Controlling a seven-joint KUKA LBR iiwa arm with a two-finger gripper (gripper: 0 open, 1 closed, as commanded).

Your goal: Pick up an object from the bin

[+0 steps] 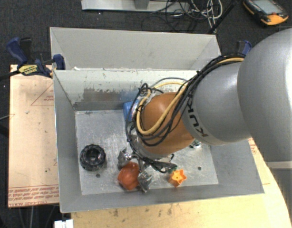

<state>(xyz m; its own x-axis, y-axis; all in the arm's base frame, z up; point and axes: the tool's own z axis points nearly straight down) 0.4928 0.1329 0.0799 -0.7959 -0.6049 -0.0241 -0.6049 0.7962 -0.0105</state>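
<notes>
Camera view shows the grey metal bin [65, 127] with the big silver arm [260, 94] reaching in from the right, its orange wrist cover [160, 122] with cables low over the middle of the floor. Under the cover the gripper [135, 169] is down near the front wall, just beside a red-orange rounded thing [128, 177], but whether it is wide, narrow or holding this thing I cannot tell. A black ribbed ring [92, 156] lies apart to the left, and a small orange spiky piece [177, 177] lies near on the right.

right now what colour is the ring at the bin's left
The ring is black, in the camera view.
</notes>
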